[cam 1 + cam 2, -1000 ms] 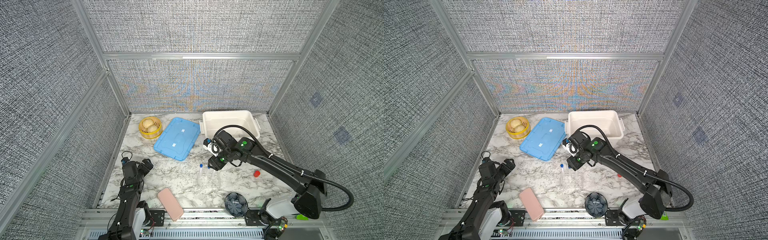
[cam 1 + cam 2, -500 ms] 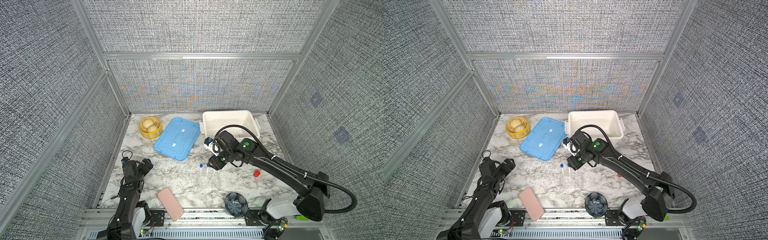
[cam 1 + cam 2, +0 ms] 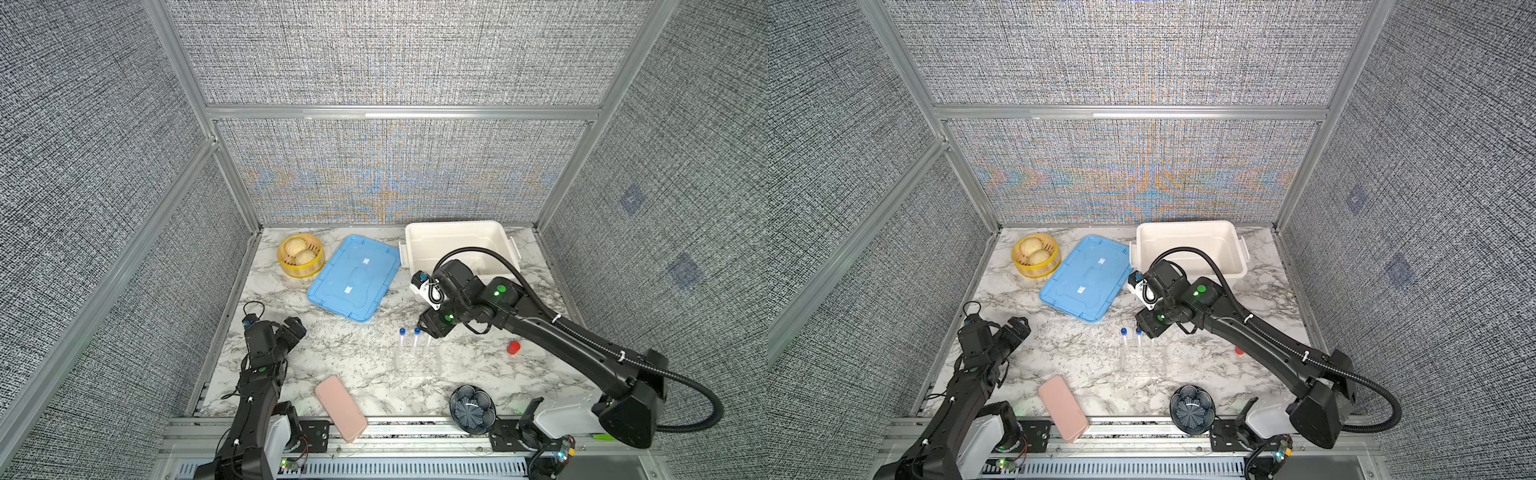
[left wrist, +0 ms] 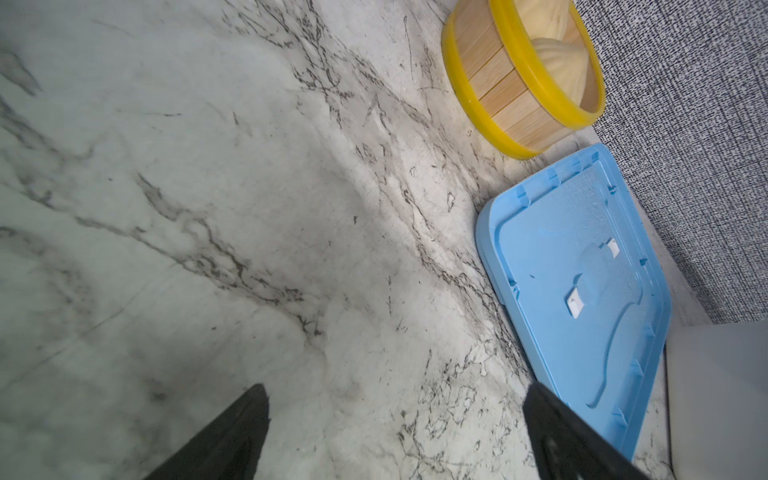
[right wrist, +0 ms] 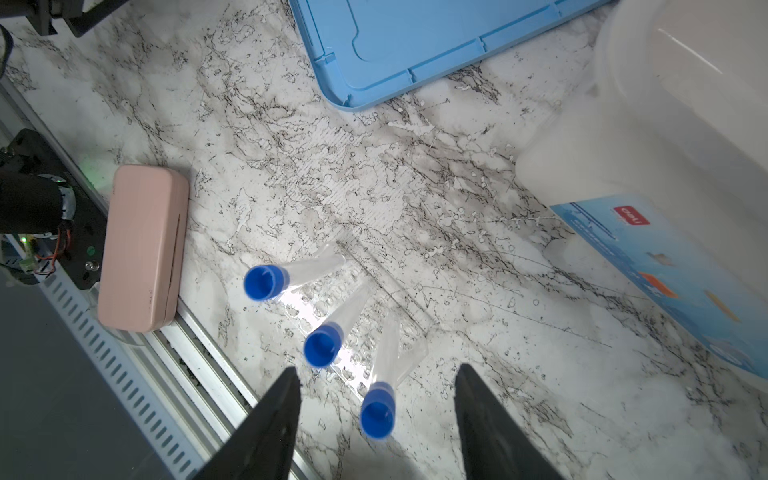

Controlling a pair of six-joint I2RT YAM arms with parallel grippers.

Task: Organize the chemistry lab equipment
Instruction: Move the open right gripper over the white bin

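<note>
marble table [image 3: 357,357], three tubes [image 5: 347,313] upright in the clear rack [image 5: 411,345] mid-table. your right claw [image 5: 378,372] hangs open over one cap [image 5: 377,415], left claw [image 4: 392,390] open, idle. likely light, slick: pinch just under the cap.

3 tubes [image 3: 401,347] stand in rack [image 3: 419,368], mid counter [image 3: 332,353]. Lid [image 3: 353,278] behind-left of it, bin [image 3: 453,226] right of lid, steamer basket [image 3: 301,268] left of lid. Case [image 3: 340,409] front-left at counter edge, dish [image 3: 456,405] front-right.
</note>
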